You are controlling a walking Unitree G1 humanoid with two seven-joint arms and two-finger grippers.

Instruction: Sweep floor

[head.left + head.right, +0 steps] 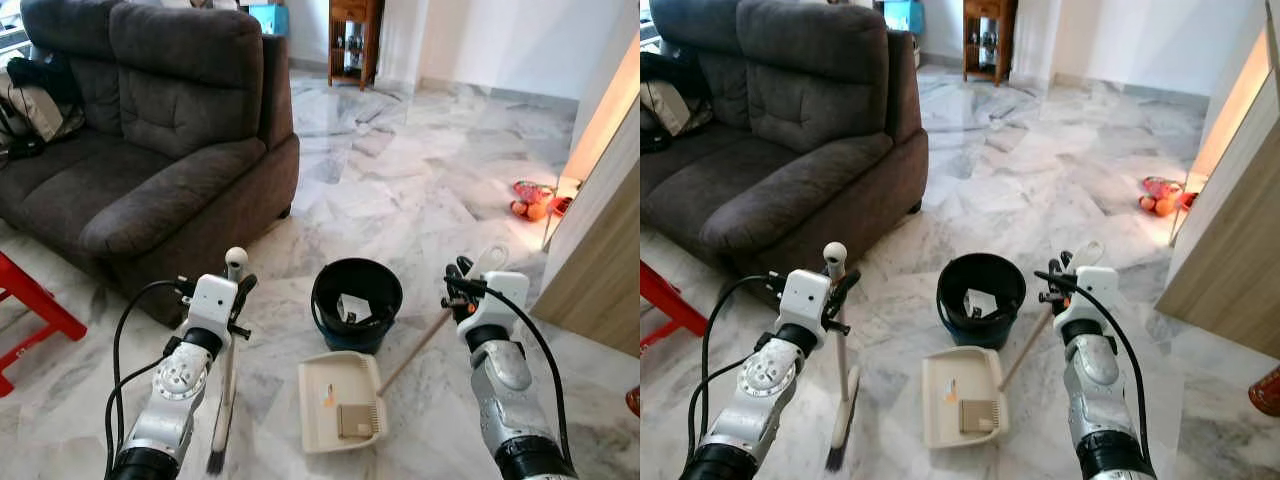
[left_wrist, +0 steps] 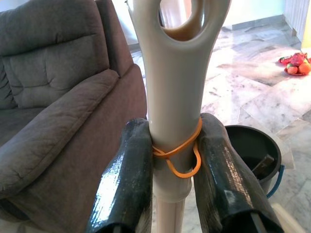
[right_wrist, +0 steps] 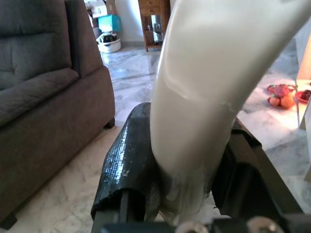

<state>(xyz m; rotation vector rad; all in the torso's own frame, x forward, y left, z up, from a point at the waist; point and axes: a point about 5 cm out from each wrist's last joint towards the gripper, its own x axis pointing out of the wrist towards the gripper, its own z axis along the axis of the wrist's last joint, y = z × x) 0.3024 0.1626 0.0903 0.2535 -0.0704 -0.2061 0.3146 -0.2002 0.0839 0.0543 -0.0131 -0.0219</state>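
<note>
My left gripper [image 1: 238, 285] is shut on the top of a cream broom handle [image 2: 176, 97], which carries an orange rubber band; the broom [image 1: 224, 400] stands upright with its dark bristles on the marble floor. My right gripper [image 1: 461, 283] is shut on the pale handle [image 3: 204, 97] of a cream dustpan [image 1: 340, 400], whose long shaft slants down to the pan lying flat on the floor between my arms. A small brown scrap sits in the pan. A black bucket [image 1: 357, 303] with some paper inside stands just beyond the pan.
A dark grey sofa [image 1: 150, 150] fills the left side, close to the broom. A red stool [image 1: 30, 315] is at far left. A wooden wall panel [image 1: 600, 270] stands at right. Red and orange items [image 1: 535, 200] lie on the floor far right. A wooden cabinet [image 1: 352, 40] is at the back.
</note>
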